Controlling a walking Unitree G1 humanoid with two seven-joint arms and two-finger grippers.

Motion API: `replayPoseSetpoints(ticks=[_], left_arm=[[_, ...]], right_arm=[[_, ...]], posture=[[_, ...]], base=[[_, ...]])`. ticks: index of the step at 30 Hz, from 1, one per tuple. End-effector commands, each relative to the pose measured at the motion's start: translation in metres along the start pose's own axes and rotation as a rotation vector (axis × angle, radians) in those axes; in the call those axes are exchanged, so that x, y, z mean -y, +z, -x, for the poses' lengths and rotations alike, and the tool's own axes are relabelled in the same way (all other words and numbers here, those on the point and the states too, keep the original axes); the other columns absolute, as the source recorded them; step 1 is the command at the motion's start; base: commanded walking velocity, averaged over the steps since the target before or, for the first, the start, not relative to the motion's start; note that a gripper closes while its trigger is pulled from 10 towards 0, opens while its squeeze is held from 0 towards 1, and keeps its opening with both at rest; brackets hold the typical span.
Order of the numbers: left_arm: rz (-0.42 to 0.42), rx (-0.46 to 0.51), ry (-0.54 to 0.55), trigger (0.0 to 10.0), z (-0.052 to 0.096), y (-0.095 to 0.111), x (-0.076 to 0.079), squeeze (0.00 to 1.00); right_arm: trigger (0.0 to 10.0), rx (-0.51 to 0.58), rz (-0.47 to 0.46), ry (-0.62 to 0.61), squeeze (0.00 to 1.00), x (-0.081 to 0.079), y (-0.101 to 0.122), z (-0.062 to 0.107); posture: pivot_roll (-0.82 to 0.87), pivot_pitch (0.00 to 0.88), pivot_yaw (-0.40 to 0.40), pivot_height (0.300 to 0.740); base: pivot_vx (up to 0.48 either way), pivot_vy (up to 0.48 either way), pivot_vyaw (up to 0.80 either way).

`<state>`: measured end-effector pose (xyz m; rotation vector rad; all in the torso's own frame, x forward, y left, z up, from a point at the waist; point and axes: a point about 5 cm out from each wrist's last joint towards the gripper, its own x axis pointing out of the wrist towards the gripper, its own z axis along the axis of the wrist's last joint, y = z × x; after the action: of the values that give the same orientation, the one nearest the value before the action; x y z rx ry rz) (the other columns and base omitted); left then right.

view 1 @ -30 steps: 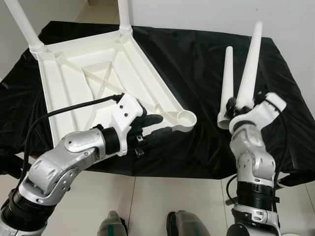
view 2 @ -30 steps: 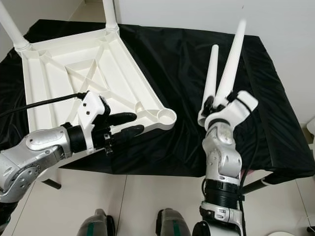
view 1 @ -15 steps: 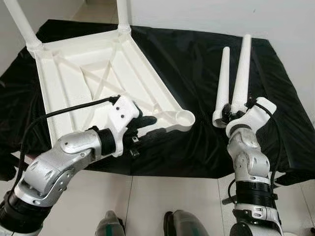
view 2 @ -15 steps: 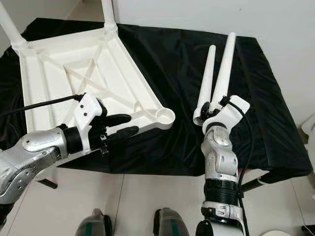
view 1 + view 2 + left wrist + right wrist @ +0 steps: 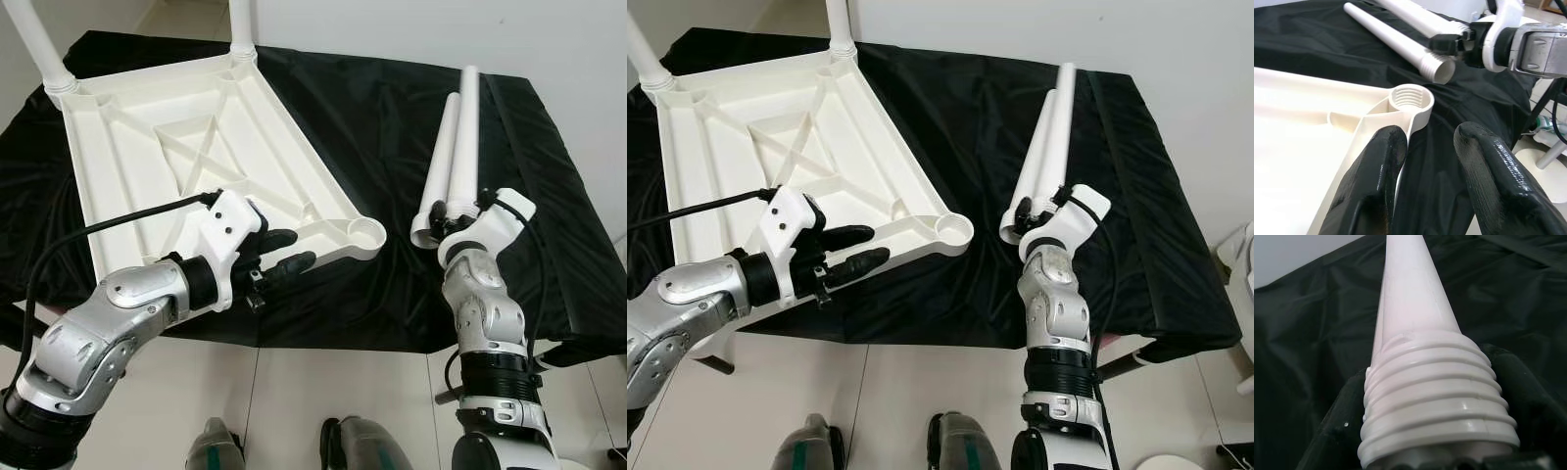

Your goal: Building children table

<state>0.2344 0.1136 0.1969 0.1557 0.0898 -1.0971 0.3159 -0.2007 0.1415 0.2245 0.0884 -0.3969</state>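
The white table top (image 5: 147, 166) lies upside down on the black cloth, with two legs (image 5: 238, 24) standing in its far corners. Its near right corner has a bare threaded socket (image 5: 365, 232) (image 5: 1409, 98). My left gripper (image 5: 299, 248) (image 5: 1430, 134) is open at the top's front edge, just short of that socket, with one finger above the rim. My right gripper (image 5: 460, 209) is shut on the threaded end (image 5: 1435, 401) of a loose white leg (image 5: 464, 127), which points away, low over the cloth. A second loose leg (image 5: 439, 162) lies right beside it.
The black cloth (image 5: 382, 117) covers the whole work table and hangs over its front edge (image 5: 372, 338). A white wall rises behind. My feet (image 5: 353, 446) stand on pale floor tiles below the edge.
My right gripper has tipped the held leg from steeply raised down to nearly flat, alongside the other loose leg. My left gripper has drawn back slightly along the top's front edge.
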Motion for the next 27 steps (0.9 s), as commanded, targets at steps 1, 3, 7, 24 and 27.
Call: replayPoseSetpoints(ticks=[1,3,7,24,27], left_arm=[[-0.001,-0.012,-0.009,10.0,0.002,-0.001,0.001,0.0],[-0.001,-0.012,-0.007,10.0,0.002,-0.001,0.001,0.0],[-0.002,-0.014,-0.003,10.0,0.003,-0.001,-0.001,0.0],[0.021,-0.021,0.023,10.0,0.012,0.001,-0.003,0.0],[0.021,-0.022,0.025,10.0,0.012,0.0,-0.003,0.0]], right_arm=[[10.0,-0.096,0.02,-0.087,0.0,0.015,-0.025,0.003],[10.0,-0.094,0.011,-0.095,0.0,0.016,-0.026,0.003],[10.0,-0.109,0.007,-0.098,0.0,0.015,-0.03,0.004],[10.0,-0.128,0.073,-0.018,0.0,0.015,-0.045,0.005],[10.0,-0.129,0.099,0.097,0.0,0.002,-0.045,0.006]], posture=[[-0.02,0.131,-0.026,0.74],[-0.02,0.131,-0.026,0.74],[-0.02,0.128,-0.02,0.74],[0.0,0.117,-0.005,0.74],[0.0,0.114,-0.006,0.74]], base=[[0.0,0.0,0.0],[0.0,0.0,0.0],[0.0,0.0,0.0],[0.0,0.0,0.0],[0.0,0.0,0.0]])
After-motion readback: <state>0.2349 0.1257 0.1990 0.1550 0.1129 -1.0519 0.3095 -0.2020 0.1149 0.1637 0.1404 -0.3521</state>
